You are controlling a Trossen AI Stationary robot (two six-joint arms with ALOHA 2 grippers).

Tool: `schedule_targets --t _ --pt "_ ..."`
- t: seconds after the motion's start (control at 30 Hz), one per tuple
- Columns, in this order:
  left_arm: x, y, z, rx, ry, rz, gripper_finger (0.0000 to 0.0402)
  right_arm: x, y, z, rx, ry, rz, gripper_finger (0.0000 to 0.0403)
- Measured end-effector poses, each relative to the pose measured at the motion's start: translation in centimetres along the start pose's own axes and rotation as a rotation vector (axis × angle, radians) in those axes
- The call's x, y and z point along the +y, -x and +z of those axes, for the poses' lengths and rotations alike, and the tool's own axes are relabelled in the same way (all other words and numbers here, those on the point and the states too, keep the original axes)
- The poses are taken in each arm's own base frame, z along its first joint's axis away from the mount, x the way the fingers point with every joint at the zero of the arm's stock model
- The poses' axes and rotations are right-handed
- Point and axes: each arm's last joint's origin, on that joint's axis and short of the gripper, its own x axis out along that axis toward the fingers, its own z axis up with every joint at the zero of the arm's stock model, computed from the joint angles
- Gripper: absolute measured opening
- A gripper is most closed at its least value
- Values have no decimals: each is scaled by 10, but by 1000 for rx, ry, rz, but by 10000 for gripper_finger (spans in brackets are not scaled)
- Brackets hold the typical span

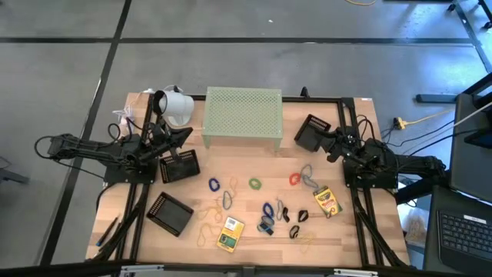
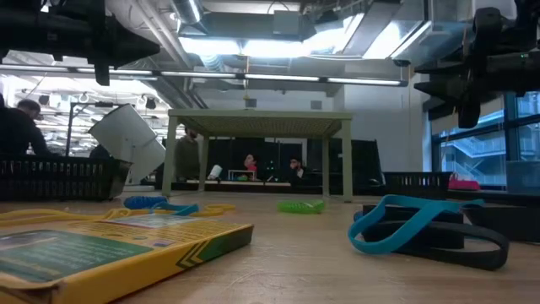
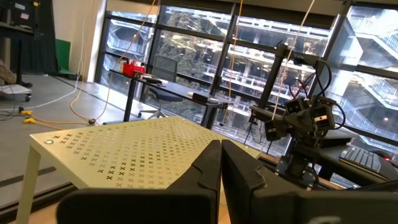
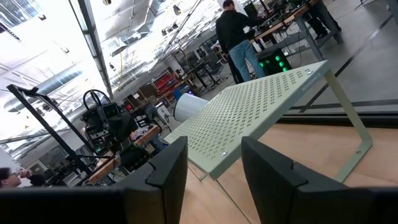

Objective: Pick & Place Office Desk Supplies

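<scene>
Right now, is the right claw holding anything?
No, the right claw is open and empty, raised beside the green riser.

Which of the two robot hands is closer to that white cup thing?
Left. The left gripper sits right beside the white cup; the right gripper is beyond the green riser, far across the table.

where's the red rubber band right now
In the high view the red rubber band lies right of centre on the table, between the green rubber band and the crayon box.
</scene>
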Motion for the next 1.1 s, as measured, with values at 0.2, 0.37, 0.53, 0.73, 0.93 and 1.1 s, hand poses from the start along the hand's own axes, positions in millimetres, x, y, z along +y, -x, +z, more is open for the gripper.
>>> schedule_targets --t 0.2,0.37,0.53,0.73,0.93,1.1 --pt "0 0 0 -1 0 6 6 0 0 0 -4 -2 1 153" --pt "1 0 1 -12 5 23 6 -3 0 2 -65 0 -95 153" --pt "1 0 0 -7 1 24 6 -4 0 3 -99 1 -149 153" --pt "1 0 1 -9 3 26 6 -4 0 3 -102 -7 -150 153" --pt "1 0 1 -16 4 49 6 -4 0 3 -105 -8 -151 153" --pt "1 0 1 -15 4 49 6 -4 1 4 -117 -12 -155 152"
